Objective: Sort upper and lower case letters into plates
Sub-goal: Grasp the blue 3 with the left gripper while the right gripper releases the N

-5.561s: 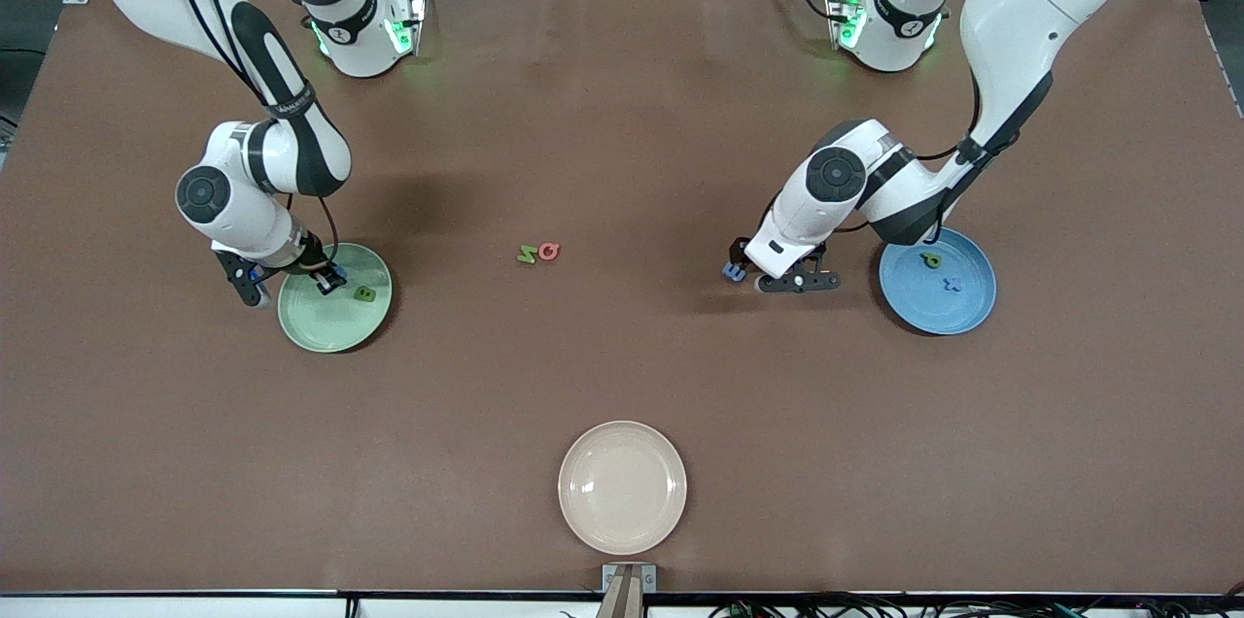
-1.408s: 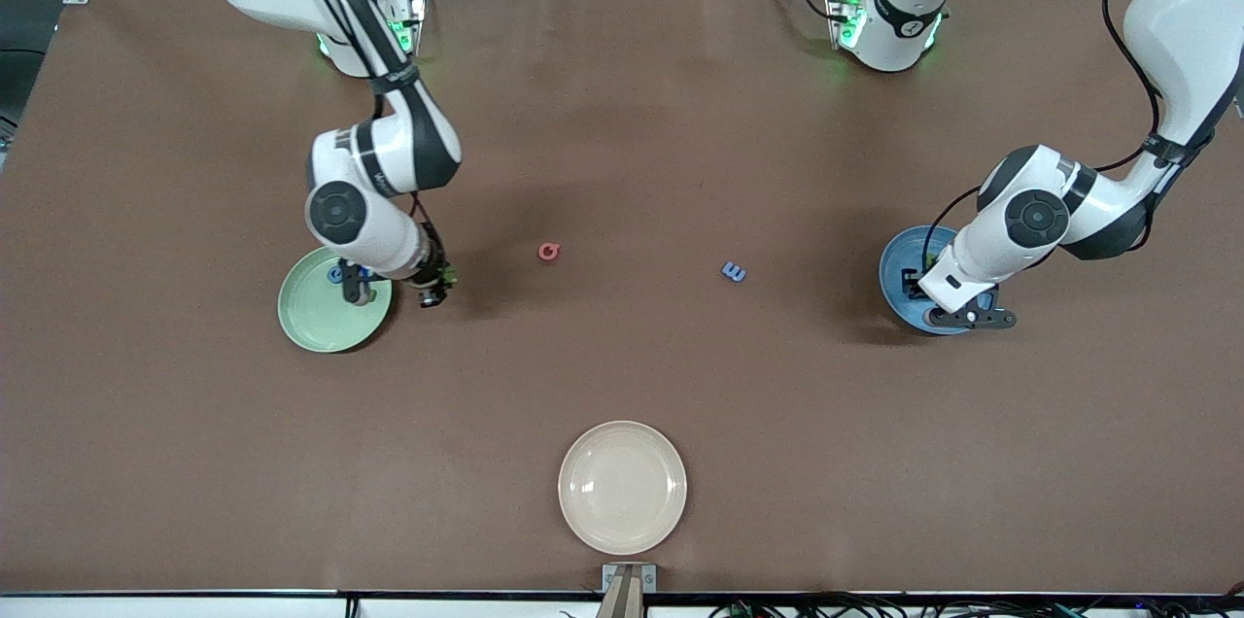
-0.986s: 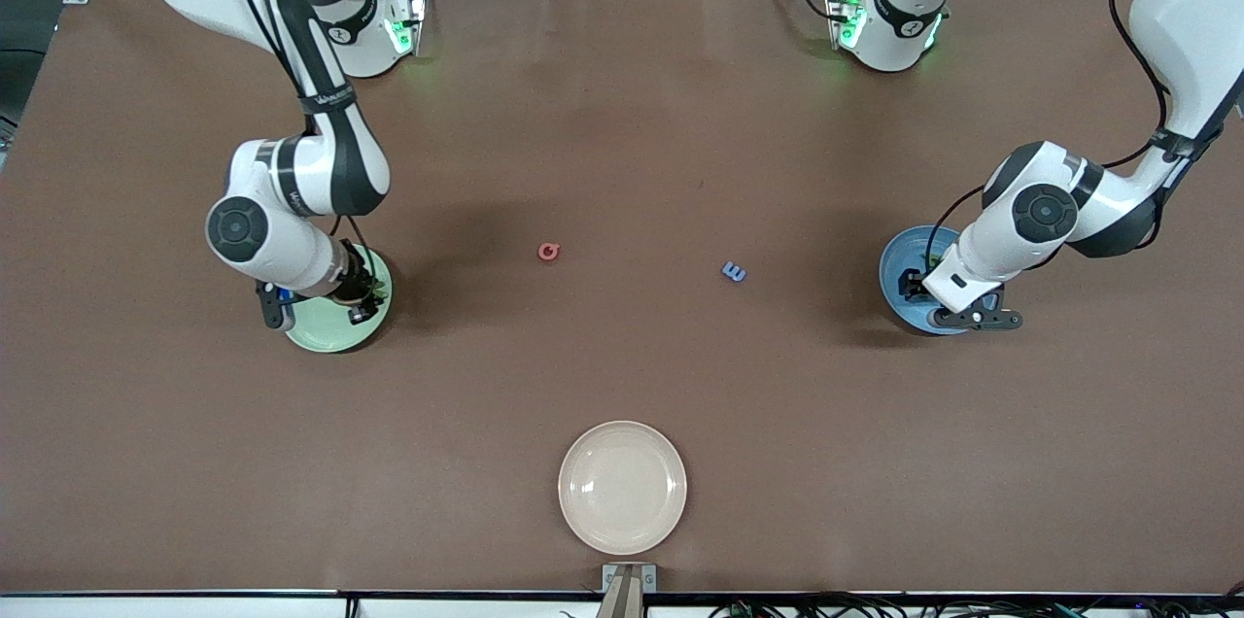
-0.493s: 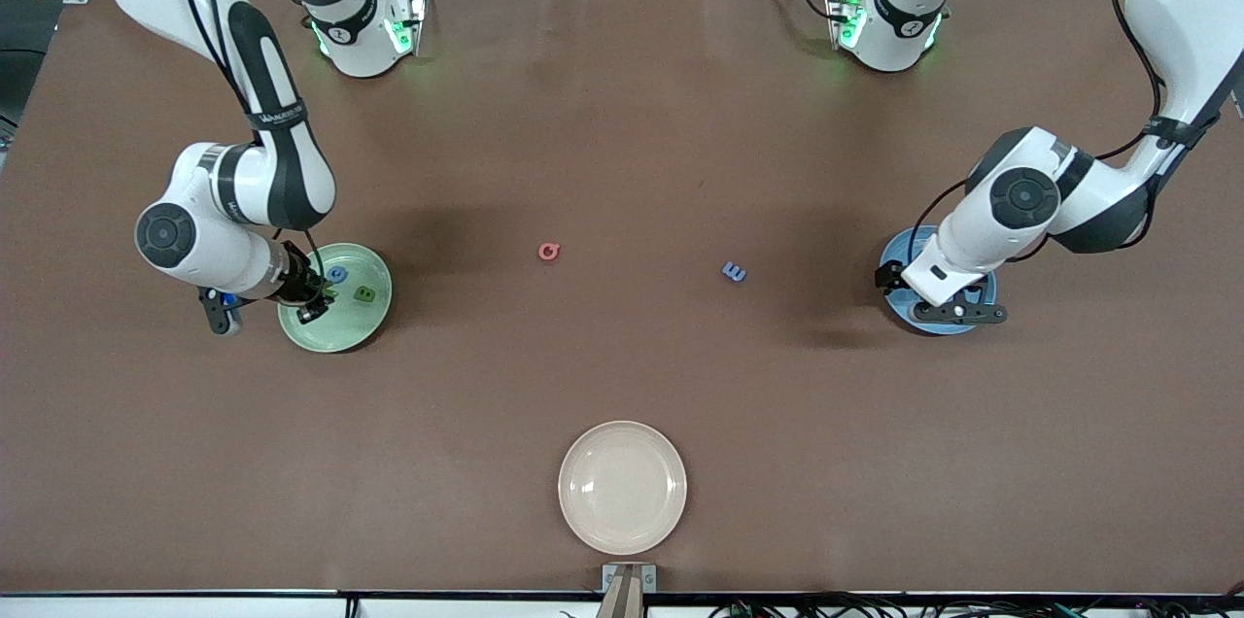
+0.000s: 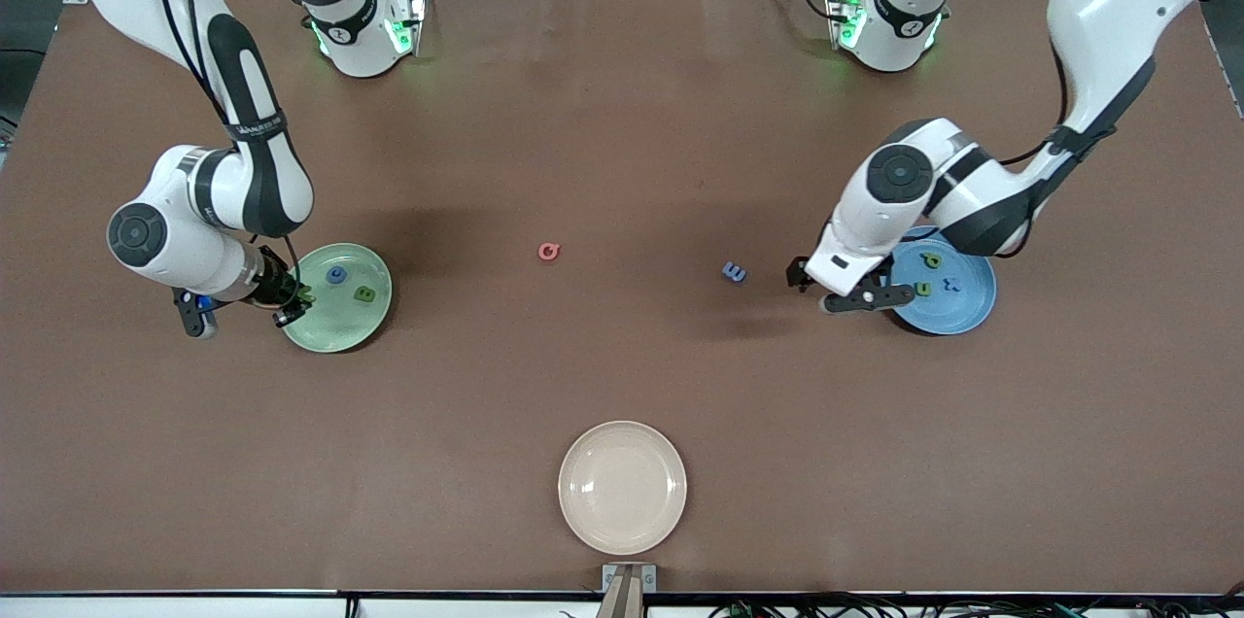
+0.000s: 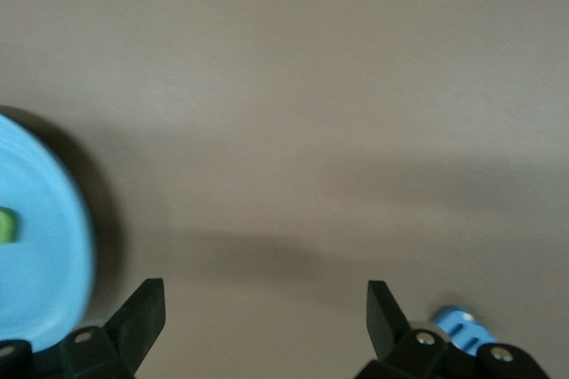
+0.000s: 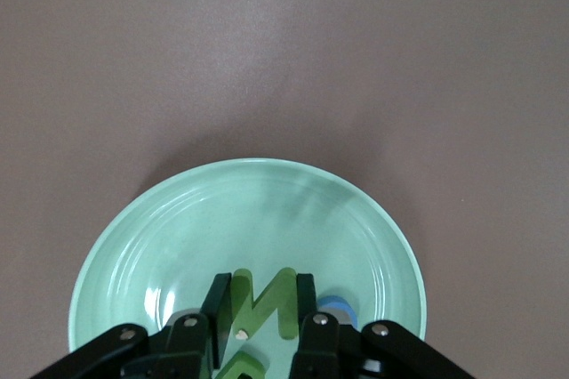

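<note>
We see right pincer (image 7: 256, 330) grasping green N (image 7: 260, 301) over green plate (image 5: 335, 330); left pincer (image 5: 831, 289) released beside blue plate (image 5: 957, 312); three plates

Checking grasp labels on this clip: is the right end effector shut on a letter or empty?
Shut on the green N. The right end effector pinches it between its fingers over the green plate, not yet released.

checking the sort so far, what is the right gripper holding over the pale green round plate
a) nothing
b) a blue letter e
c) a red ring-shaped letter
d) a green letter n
d: in the right wrist view the right gripper is shut on the green letter N above the pale green round plate, while the red ring-shaped letter and blue letter E lie on the brown table.
</note>
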### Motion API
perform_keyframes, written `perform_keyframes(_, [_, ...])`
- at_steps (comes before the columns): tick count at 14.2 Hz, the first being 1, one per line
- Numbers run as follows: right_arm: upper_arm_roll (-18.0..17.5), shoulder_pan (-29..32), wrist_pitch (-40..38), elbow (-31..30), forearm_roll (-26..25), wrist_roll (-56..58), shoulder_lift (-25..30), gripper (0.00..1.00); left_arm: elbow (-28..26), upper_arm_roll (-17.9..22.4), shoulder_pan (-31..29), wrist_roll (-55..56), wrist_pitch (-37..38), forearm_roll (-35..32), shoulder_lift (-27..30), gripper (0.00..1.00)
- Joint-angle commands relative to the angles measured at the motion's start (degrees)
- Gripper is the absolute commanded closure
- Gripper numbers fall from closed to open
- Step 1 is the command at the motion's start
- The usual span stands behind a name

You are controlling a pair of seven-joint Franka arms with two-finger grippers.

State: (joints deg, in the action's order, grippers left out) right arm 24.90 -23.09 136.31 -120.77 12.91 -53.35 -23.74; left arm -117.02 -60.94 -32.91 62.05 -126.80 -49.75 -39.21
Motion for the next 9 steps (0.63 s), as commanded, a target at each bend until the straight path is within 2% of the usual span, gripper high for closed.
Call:
perform_keyframes(1, [-0.6, 0.4, 1.5, -0.5, 0.4, 0.6, -1.4, 1.00, 3.8, 3.7, 7.2, 0.8, 0.9, 1.2, -2.3, 0.00])
perform_keyframes(4, [-0.6, 0.7, 2.6, -0.4, 0.4, 0.5, -3.0, 1.00, 6.3, 6.4, 13.0, 3.3, 0.7, 4.4, -2.9, 0.00])
perform_keyframes(9, [-0.6, 0.7, 4.1, -0.2, 0.7, 0.4, -4.0, 0.99, 9.9, 11.3, 20.8, 22.4, 0.1, 8.3, -3.2, 0.00])
